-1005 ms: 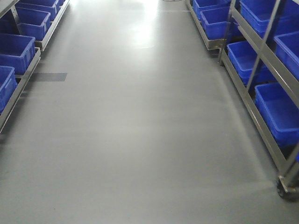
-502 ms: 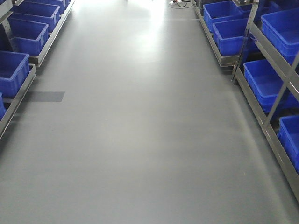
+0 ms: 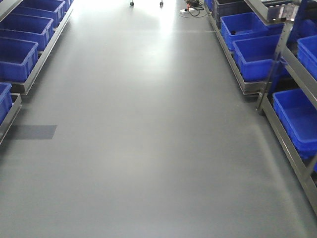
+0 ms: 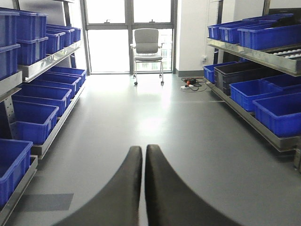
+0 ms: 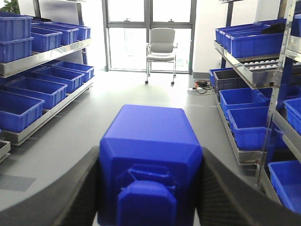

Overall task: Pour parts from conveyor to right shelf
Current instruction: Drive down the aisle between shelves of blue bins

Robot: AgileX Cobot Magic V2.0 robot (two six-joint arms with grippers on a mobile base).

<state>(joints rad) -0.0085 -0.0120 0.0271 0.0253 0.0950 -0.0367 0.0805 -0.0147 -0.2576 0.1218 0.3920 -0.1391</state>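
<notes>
Block (image 5: 148, 160): bright blue, fills the lower centre of the right wrist view, with the raised stud on the face nearest the camera. It is pinched by the right tool (image 5: 148, 197), with one dark finger (image 5: 70, 193) against each side face. The block is held in the air above the grey floor (image 3: 148, 124), mid-aisle, apart from both racks.

Left tool (image 4: 143, 155): fingers pressed together, tips touching, nothing between them.

Right shelf (image 5: 235, 65): steel tiered rack along the right of the aisle. White rollers (image 5: 263, 66) show on an upper tier. Blue bins (image 5: 244, 127) sit on the tiers, with one dark bin (image 4: 237, 70) among them.

Left shelf (image 5: 44, 54): steel, also holding blue bins.

Far end: grey chair (image 4: 147, 44) before a window (image 4: 110, 47). A cable (image 4: 190, 84) lies on the floor beside the right shelf. A dark rectangular patch (image 3: 32, 132) marks the floor near the left shelf.
</notes>
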